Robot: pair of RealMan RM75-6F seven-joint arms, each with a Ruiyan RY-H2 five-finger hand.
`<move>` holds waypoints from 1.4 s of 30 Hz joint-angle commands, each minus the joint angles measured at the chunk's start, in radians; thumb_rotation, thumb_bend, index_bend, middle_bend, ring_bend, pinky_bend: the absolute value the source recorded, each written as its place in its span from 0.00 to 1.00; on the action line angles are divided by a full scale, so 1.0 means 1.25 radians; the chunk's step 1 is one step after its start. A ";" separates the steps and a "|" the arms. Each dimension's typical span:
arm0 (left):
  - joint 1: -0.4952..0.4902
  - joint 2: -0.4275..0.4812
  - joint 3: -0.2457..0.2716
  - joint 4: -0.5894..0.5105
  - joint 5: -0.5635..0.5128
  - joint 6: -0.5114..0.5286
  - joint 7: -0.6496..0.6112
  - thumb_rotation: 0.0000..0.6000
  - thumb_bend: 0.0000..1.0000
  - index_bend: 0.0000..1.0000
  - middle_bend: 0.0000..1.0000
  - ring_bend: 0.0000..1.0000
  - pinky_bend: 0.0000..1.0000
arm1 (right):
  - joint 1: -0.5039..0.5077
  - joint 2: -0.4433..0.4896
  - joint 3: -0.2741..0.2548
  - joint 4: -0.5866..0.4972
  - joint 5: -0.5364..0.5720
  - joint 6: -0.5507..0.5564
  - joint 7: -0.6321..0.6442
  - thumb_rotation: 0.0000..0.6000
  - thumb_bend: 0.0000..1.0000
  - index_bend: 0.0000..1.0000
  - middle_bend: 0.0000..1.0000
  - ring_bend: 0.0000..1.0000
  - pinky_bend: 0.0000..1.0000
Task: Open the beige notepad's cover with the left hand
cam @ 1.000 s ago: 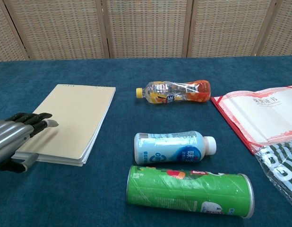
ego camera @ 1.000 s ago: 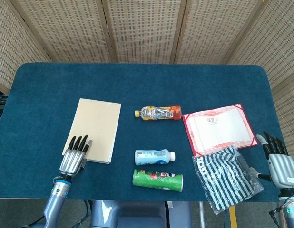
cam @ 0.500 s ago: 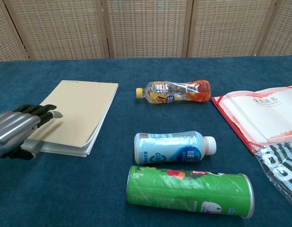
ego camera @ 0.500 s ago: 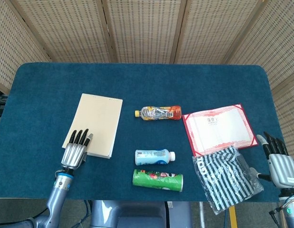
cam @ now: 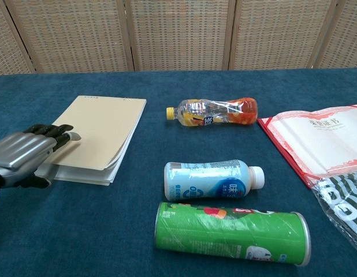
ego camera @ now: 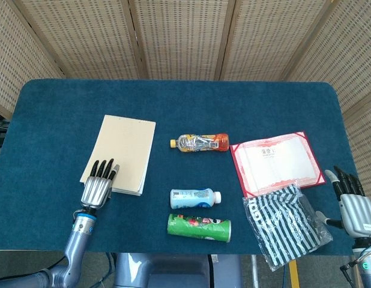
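As seen from the head view:
left hand [ego camera: 98, 186]: fingers extended, tips lying on the near-left corner of the beige notepad [ego camera: 121, 153]; whether it grips the cover cannot be told.
right hand [ego camera: 353, 207]: at the table's [ego camera: 47, 108] right edge, fingers spread, holding nothing; arm cut off by the frame.

From the chest view:
left hand: wrist cut off at the left border.
cover: near edge raised off the pages.
striped bag [cam: 343, 202]: mostly out of frame.
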 commanded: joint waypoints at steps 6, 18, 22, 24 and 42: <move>-0.007 -0.001 -0.006 0.005 -0.015 -0.005 0.005 1.00 0.72 0.07 0.00 0.00 0.00 | -0.002 0.000 0.001 -0.001 0.000 0.004 0.001 1.00 0.21 0.03 0.00 0.00 0.00; -0.018 0.000 -0.017 0.002 -0.041 -0.012 0.009 1.00 0.70 0.07 0.00 0.00 0.00 | 0.001 -0.003 0.006 0.006 0.008 0.000 0.007 1.00 0.21 0.03 0.00 0.00 0.00; -0.024 -0.004 -0.024 0.010 -0.045 -0.005 0.011 1.00 0.70 0.07 0.00 0.00 0.00 | 0.000 -0.004 0.007 0.007 0.009 0.003 0.008 1.00 0.21 0.03 0.00 0.00 0.00; -0.028 -0.006 -0.028 0.014 -0.046 -0.002 0.012 1.00 0.70 0.08 0.00 0.00 0.00 | -0.001 -0.006 0.007 0.009 0.008 0.004 0.008 1.00 0.21 0.03 0.00 0.00 0.00; -0.046 0.022 -0.049 -0.026 -0.123 -0.017 0.049 1.00 0.63 0.12 0.00 0.00 0.00 | -0.009 -0.025 0.024 0.027 0.011 0.037 0.026 1.00 0.21 0.03 0.00 0.00 0.00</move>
